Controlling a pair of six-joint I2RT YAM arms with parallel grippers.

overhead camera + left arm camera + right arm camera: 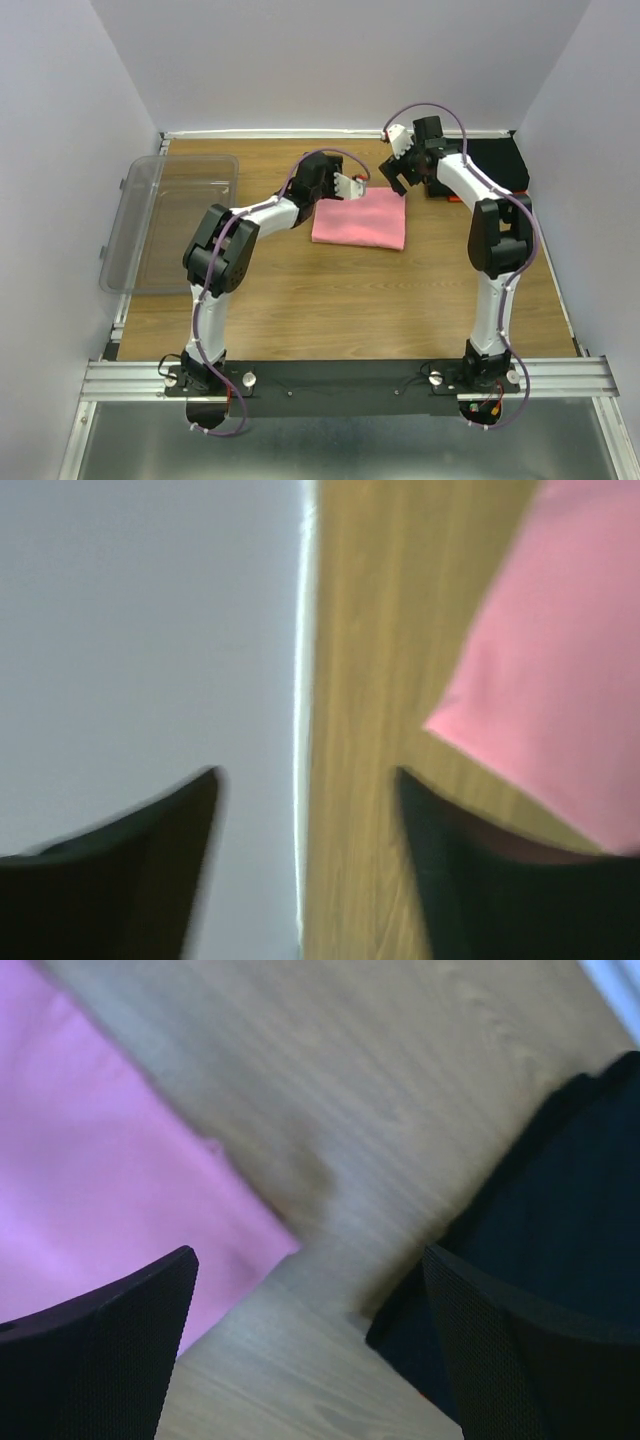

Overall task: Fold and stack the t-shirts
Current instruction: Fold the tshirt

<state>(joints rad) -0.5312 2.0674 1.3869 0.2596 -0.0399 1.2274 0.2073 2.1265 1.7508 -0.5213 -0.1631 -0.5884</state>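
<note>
A bright pink t-shirt [360,218] lies folded into a rectangle on the wooden table [330,300], back of centre. My left gripper [352,183] hovers at its back left corner. In the left wrist view that gripper [305,775] is open and holds nothing, with the pink shirt [560,680] to its right. A black t-shirt [497,165] lies in the back right corner, and a sliver of orange-red cloth [453,198] shows at its near edge. My right gripper [397,172] is open and empty over bare wood, between the pink shirt [90,1160] and the black shirt [560,1190].
A clear plastic tub [170,215] lies along the table's left edge. White walls close in the back and both sides. The back wall's foot [303,680] runs just beyond the left gripper.
</note>
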